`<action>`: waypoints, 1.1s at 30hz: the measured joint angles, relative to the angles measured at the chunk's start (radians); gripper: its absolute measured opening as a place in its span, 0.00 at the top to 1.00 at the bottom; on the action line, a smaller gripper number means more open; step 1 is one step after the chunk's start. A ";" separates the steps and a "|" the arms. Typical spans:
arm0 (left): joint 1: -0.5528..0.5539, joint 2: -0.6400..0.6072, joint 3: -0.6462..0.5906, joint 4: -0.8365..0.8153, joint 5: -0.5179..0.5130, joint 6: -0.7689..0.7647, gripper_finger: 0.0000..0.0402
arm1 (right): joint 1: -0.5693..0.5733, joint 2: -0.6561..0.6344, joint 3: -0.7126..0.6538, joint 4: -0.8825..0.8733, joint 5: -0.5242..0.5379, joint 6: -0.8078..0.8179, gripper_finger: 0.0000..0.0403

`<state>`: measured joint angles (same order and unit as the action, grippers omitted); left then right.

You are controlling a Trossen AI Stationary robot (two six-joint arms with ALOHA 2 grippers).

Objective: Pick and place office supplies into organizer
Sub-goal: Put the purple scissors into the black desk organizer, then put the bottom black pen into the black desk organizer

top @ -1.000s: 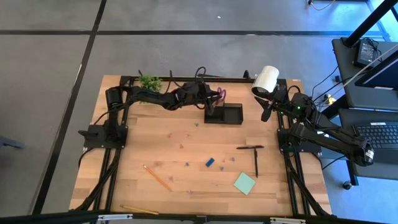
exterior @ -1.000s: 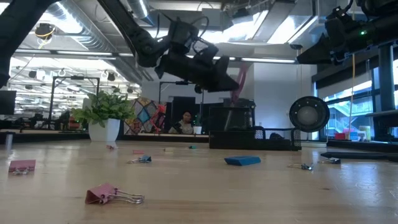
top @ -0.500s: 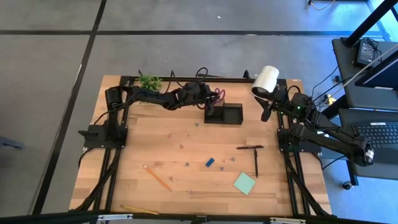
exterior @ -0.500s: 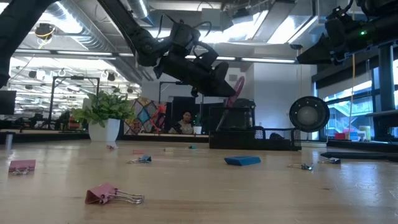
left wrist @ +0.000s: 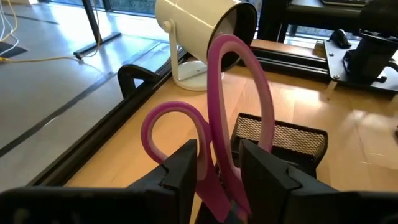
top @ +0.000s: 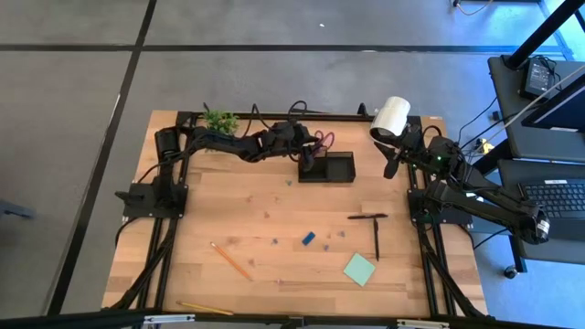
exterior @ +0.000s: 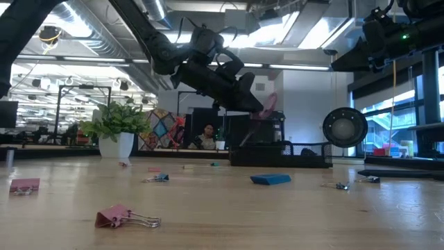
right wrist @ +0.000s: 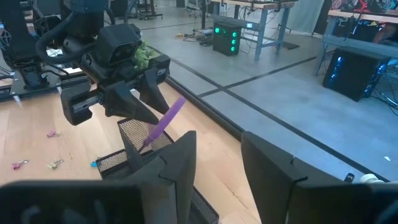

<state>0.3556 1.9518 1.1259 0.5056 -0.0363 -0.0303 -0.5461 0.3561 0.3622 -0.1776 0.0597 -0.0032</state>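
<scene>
On the near part of the tabletop (top: pixel 274 196) lie the supplies not yet gathered: a yellow pencil (top: pixel 203 308) at the front edge, an orange pencil (top: pixel 232 261), the green sticky-note pad (top: pixel 359 269), the small blue block (top: pixel 309 239) and two black pens (top: pixel 372 228), the pens close together. In the low view a pink binder clip (exterior: pixel 127 217) sits closest to the camera.

Farther back, the left pincer (top: pixel 311 157) hangs over the taller end of the black organizer (top: pixel 340 168). Its wrist view shows the purple-handled scissors (left wrist: pixel 214 143) standing between its fingers (left wrist: pixel 180 171), handles up and leaning. The jaws flank the scissors closely, but I cannot tell whether they clamp them or have let go. The blades appear to point down into the tall compartment, though their tips are hidden.

The risk, as I judge it, is the lean: if the blades sit shallow or rest on the mesh rim, the scissors could tip out once freed, or a finger drawing back could catch a handle loop and drag the organizer along.

Beyond, the right pincer (right wrist: pixel 214 165) waits at the far right edge beside the white cylinder (top: pixel 391 117), fingers parted and holding nothing
</scene>
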 joint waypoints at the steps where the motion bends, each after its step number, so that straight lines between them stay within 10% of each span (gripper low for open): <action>1: 0.000 0.000 0.000 0.000 0.000 0.000 0.71 | 0.000 0.000 0.000 0.000 0.000 0.000 0.67; 33: -0.006 -0.003 0.000 0.006 0.082 0.040 0.66 | 0.000 0.000 0.000 0.000 0.000 -0.005 0.67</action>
<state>0.3494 1.9484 1.1259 0.5114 0.0453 0.0098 -0.5457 0.3561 0.3622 -0.1780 0.0600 -0.0082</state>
